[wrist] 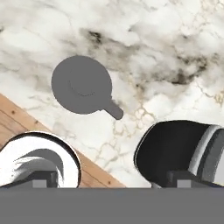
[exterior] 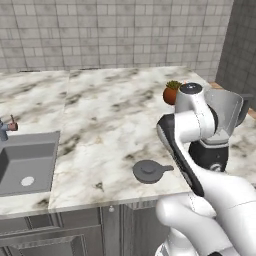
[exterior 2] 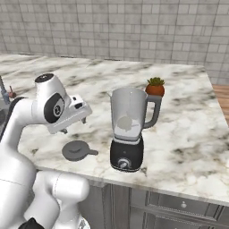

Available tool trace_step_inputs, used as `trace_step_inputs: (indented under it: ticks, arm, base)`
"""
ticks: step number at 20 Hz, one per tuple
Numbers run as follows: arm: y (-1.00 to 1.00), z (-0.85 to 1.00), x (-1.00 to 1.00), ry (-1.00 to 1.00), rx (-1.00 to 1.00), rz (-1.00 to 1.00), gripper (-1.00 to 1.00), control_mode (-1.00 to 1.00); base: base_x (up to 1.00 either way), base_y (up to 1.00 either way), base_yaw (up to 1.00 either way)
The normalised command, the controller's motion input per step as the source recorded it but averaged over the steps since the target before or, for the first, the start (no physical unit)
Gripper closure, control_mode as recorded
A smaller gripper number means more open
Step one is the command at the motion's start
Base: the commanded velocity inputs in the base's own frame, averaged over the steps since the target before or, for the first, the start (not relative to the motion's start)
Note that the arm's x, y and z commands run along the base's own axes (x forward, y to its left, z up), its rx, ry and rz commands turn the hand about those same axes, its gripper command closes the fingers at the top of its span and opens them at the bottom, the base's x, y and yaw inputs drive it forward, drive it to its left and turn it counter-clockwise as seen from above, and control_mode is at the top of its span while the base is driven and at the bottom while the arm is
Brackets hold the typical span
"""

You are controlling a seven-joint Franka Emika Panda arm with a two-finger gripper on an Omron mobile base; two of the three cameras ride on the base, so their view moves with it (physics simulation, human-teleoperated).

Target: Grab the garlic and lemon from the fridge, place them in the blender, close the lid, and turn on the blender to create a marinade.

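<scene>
On the marbled countertop (wrist: 175, 52), at ten o'clock in the hand view, the lid (wrist: 82, 84) is seen lying flat, its short tab pointed toward four o'clock, beside the blender (exterior 2: 129, 127). The gripper (wrist: 109, 181) is held wide open above it, with nothing grasped. The lid is judged light, rigid and smooth, best taken by its raised centre knob.
</scene>
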Motion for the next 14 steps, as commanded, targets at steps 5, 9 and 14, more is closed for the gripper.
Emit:
trace_step_inputs:
  ticks: [5,9,14]
  arm:
    - [0.0,-0.93,0.43,0.12,-0.19,0.3,-1.0,-1.0]
    - [-0.01,-0.76,0.22,0.19,-0.04,0.27,-1.0,-1.0]
    - [0.0,-0.6,0.39,0.17,0.0,0.21,-1.0,-1.0]
  base:
    - [0.0,0.0,0.0]
    - [0.0,0.0,0.0]
    - [0.0,0.0,0.0]
